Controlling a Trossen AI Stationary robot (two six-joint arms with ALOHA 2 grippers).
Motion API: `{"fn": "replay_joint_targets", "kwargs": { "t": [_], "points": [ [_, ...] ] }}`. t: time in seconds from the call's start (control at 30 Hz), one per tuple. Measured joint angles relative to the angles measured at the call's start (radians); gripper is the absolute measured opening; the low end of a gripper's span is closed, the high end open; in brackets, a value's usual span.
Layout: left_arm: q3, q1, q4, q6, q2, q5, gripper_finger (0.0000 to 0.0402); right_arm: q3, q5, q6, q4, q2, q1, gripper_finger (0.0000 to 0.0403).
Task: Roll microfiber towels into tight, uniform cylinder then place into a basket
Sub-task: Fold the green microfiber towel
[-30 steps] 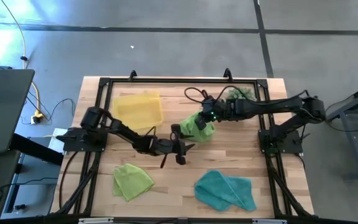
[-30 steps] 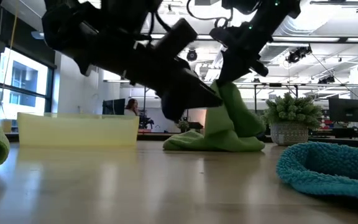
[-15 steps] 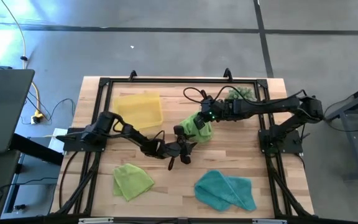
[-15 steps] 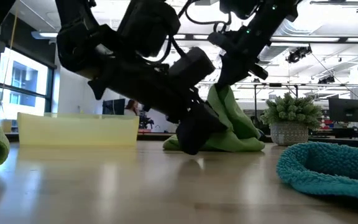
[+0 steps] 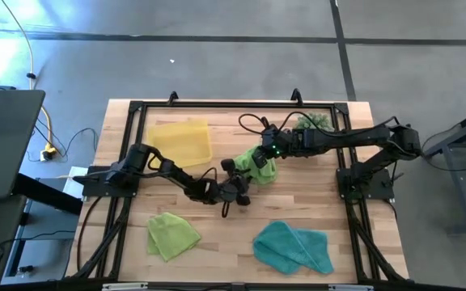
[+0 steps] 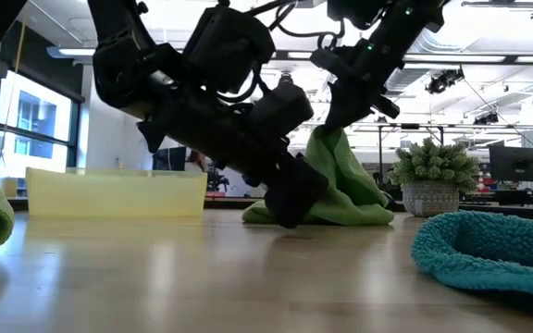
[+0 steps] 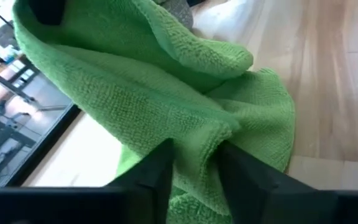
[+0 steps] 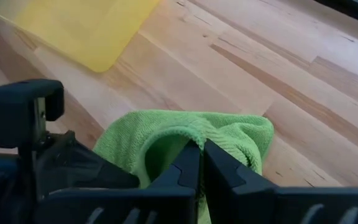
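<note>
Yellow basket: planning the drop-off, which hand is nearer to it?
Left. The left hand sits diagonally off the basket's corner; the right hand is farther along, gripping the green towel.

Basket (image 5: 181, 141) rear-left, held towel (image 5: 261, 164) centre, two towels (image 5: 172, 235) (image 5: 294, 246) in front.

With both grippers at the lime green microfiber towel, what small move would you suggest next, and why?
Probably finish closing the left gripper on the lime green microfiber towel: a fold of cloth already sits between its fingers, and the right gripper, shut on the towel's upper edge, holds it lifted above the wooden table.
</note>
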Motion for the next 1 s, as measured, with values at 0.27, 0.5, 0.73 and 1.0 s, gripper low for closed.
{"fn": "replay_joint_targets", "kwargs": {
  "t": [0.27, 0.5, 0.73, 1.0],
  "points": [
    [-0.001, -0.008, 0.0, -0.003, -0.046, -0.026, 0.0009, 0.0, -0.002, -0.07, -0.019, 0.0, 0.0, 0.0],
    [0.0, -0.024, -0.002, 0.011, -0.149, 0.009, 0.0002, 0.0, -0.07, -0.185, -0.065, 0.0, 0.0, 0.0],
    [-0.001, -0.047, -0.131, -0.005, -0.296, 0.012, 0.0001, 0.031, -0.228, -0.388, -0.065, -0.002, 0.021, 0.0],
    [-0.001, -0.073, -0.371, -0.09, -0.507, -0.049, 0.0001, 0.138, -0.218, -0.745, -0.153, -0.002, 0.08, 0.0]
  ]
}}
